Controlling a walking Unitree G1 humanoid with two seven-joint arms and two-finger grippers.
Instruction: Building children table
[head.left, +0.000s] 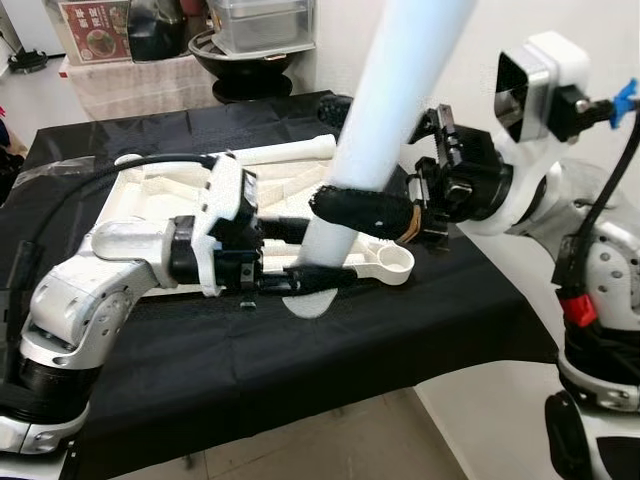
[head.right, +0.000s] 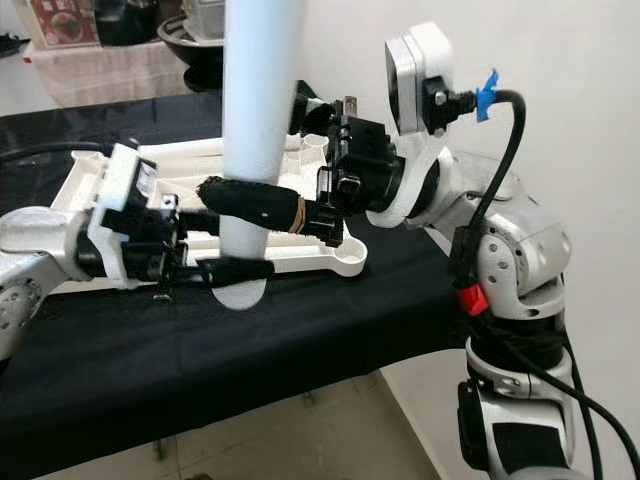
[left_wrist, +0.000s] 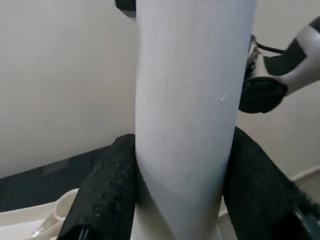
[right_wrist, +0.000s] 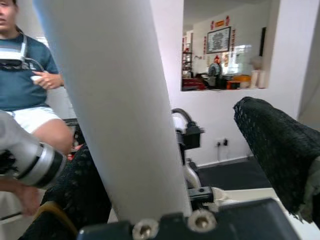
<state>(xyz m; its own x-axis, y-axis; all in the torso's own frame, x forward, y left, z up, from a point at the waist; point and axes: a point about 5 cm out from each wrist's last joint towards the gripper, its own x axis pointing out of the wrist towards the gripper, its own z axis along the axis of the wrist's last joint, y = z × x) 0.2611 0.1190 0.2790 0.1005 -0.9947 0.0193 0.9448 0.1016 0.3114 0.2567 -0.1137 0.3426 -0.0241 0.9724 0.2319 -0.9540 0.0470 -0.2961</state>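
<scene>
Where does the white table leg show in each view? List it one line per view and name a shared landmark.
Left eye view: white table leg rises from centre to top edge.
Right eye view: left of centre, upright.
Left wrist view: central, between the left hand's fingers.
Right wrist view: left of centre.
Shared landmark: the white tabletop on the black cloth.

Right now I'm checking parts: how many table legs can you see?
2. One white table leg stands upright, held by the left gripper; another leg lies along the far edge of the upturned tabletop. Others may be hidden.
</scene>
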